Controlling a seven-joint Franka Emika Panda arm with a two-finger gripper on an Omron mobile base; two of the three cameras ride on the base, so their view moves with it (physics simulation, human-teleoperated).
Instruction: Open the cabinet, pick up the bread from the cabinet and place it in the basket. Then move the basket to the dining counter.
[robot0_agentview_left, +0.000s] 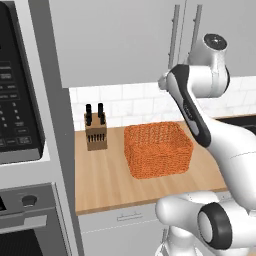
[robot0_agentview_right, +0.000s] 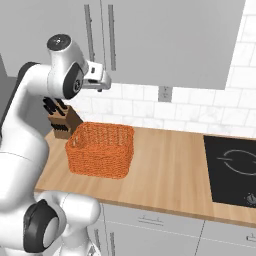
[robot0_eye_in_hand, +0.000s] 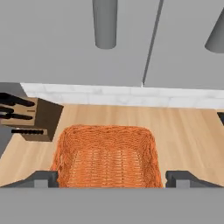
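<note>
The knife block (robot0_eye_in_hand: 33, 118) sits at the left edge of the hand view, partly cut off. The basket (robot0_eye_in_hand: 107, 155) lies lower centre on the counter (robot0_eye_in_hand: 188, 131), long side running left-right, its near rim hidden. The gripper (robot0_eye_in_hand: 112, 178) is spread wide, holding nothing. The cabinet (robot0_eye_in_hand: 52, 39) doors above are closed.

A wood counter (robot0_agentview_right: 165, 165) meets a white tile backsplash (robot0_agentview_right: 200, 107), with grey base drawers (robot0_agentview_right: 150, 222) below.
</note>
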